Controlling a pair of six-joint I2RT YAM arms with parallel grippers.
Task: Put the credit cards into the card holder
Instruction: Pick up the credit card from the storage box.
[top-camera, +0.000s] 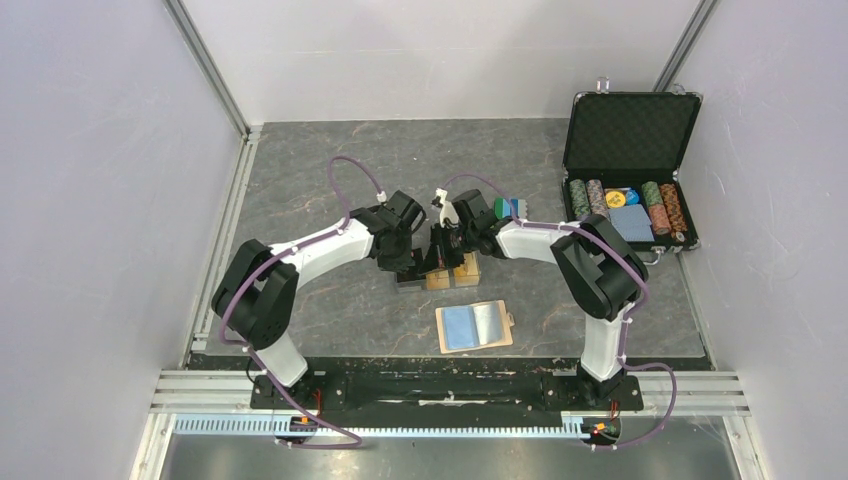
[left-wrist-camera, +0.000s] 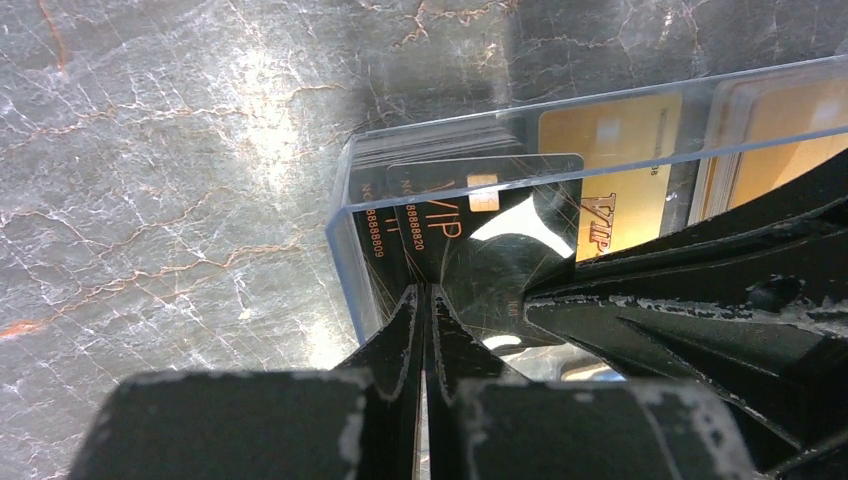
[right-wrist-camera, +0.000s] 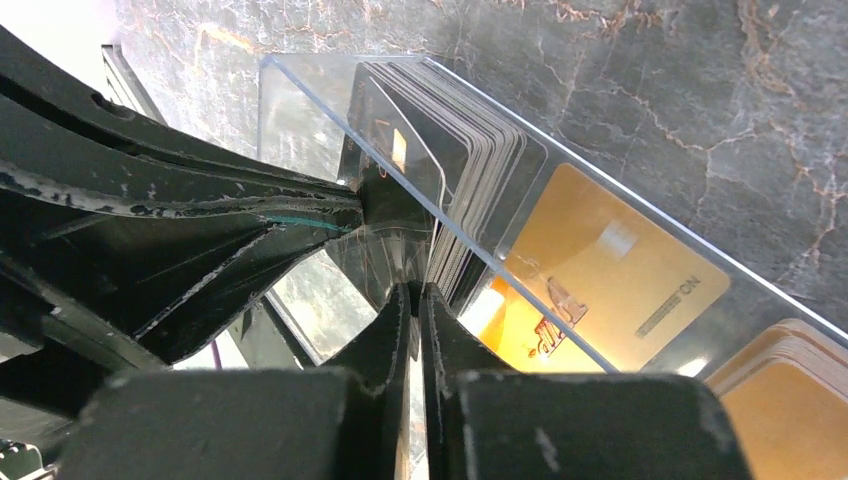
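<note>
Both pincers met over the clear tray at mid-tabletop.
The left pincer and the right pincer each had their fingers pressed together, seemingly on the lower edge of one black card, which stood tilted at the tray's end beside a stack of dark cards. Gold cards lay flat further along the tray. The wallet lay open on the tabletop, near the tray and apart from it.
</note>
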